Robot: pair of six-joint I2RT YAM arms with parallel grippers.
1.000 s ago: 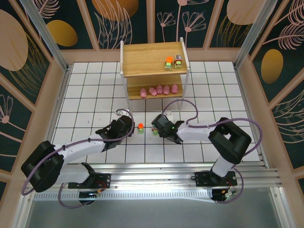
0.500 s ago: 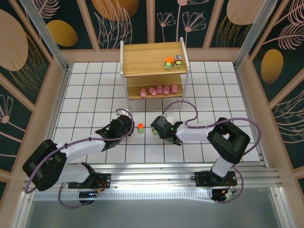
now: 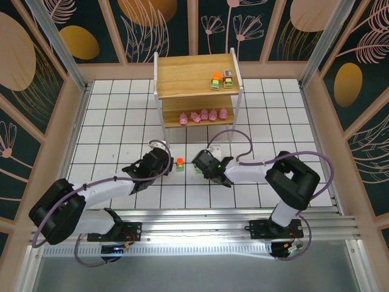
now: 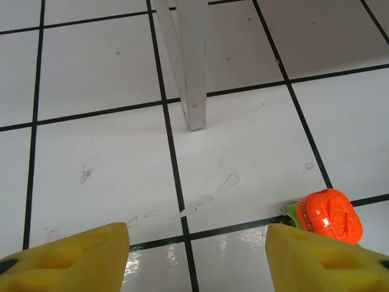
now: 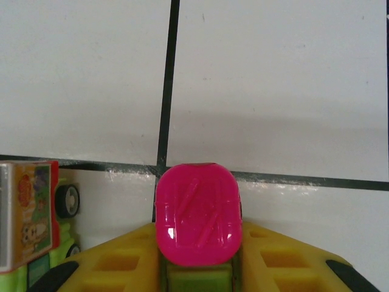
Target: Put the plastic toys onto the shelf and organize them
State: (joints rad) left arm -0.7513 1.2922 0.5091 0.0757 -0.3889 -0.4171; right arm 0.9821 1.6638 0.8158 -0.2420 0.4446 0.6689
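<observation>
Right gripper (image 5: 197, 246) clamps the magenta-topped toy (image 5: 196, 210), its length seemingly pointing forward; left gripper (image 4: 194, 246) spread apart.

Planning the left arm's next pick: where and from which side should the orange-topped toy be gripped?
Likely pinch the orange-topped toy across its sides, below the domed cap, coming down from above: it stands upright with bare tile around it.

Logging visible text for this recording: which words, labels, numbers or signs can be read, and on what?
None can be read.
Side panel of the green toy truck: colourful print, any lettering too blurred to read.
The magenta-topped toy: moulded lines, no letters.
The orange-topped toy: moulded ridges, no letters.
</observation>
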